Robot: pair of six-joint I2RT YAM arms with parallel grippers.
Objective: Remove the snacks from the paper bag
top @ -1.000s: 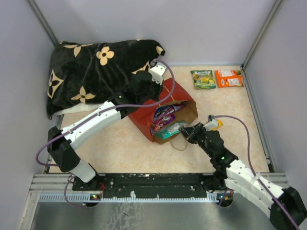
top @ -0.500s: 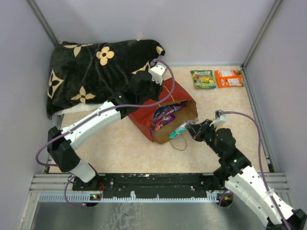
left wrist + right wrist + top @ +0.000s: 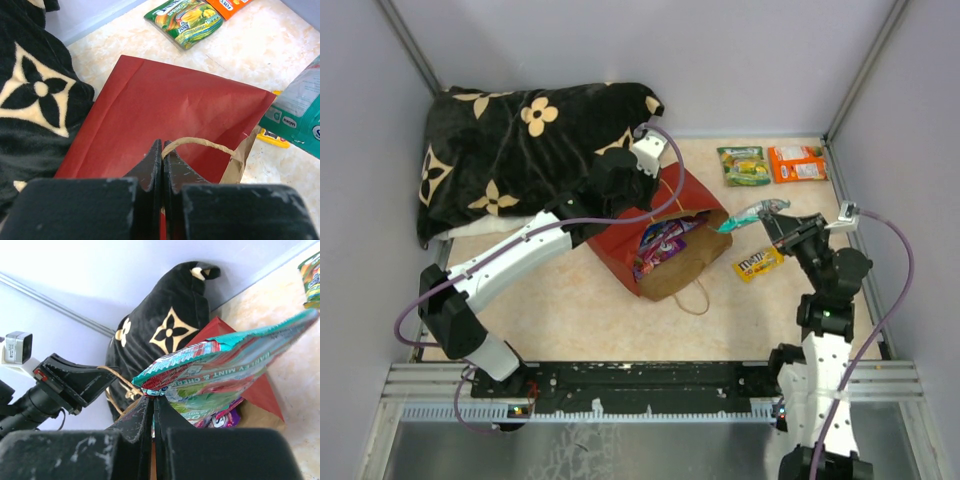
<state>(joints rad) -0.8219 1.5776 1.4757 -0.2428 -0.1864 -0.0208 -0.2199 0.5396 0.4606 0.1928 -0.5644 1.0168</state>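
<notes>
The red paper bag (image 3: 665,262) lies on its side, mouth toward the right, with a purple packet (image 3: 661,240) inside. My left gripper (image 3: 162,146) is shut on the bag's looped paper handle (image 3: 200,143), above the bag's red side (image 3: 170,100). To the right of the bag's mouth, my right gripper (image 3: 777,224) is shut on a teal packet (image 3: 748,213), holding it by its edge (image 3: 225,367) in the air. A yellow M&M's pack (image 3: 758,263) lies on the table under it. A green packet (image 3: 744,165) and an orange packet (image 3: 796,163) lie at the back right.
A black flower-patterned pillow (image 3: 520,150) fills the back left, touching the bag's rear. The bag's second handle (image 3: 694,298) loops onto the table near its front. Walls close in the table at the back and on both sides.
My right gripper has drawn the teal packet out of the bag's mouth, rightward and toward the back. The yellow M&M's pack now shows on the table. The left arm has not moved.
</notes>
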